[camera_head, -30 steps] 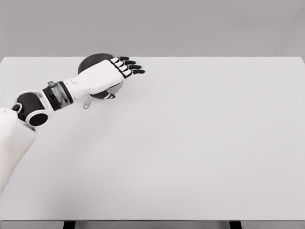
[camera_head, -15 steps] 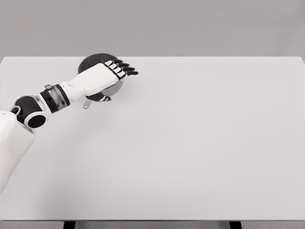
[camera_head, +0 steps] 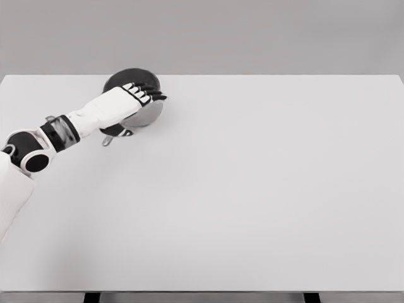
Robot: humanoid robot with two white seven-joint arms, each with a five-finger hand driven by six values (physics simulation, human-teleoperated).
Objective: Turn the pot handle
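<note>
You are looking down at a big white table (camera_head: 252, 189) that fills most of the view, with a plain grey wall behind it. Take the pot (camera_head: 140, 81) as your marker: it is a dark, round pot sitting near the far left part of the table, close to the back edge. Your left arm (camera_head: 57, 131) comes in from the left side and reaches up to the pot. Your left hand (camera_head: 123, 101) lies right over the pot and hides much of it. The black fingers (camera_head: 146, 92) point to the right across the pot's top, lying loose and held close together, and you cannot tell from here if they grip anything. The pot's small grey handle (camera_head: 108, 140) sticks out just below the pot, toward you and a bit to the left, under the wrist.
</note>
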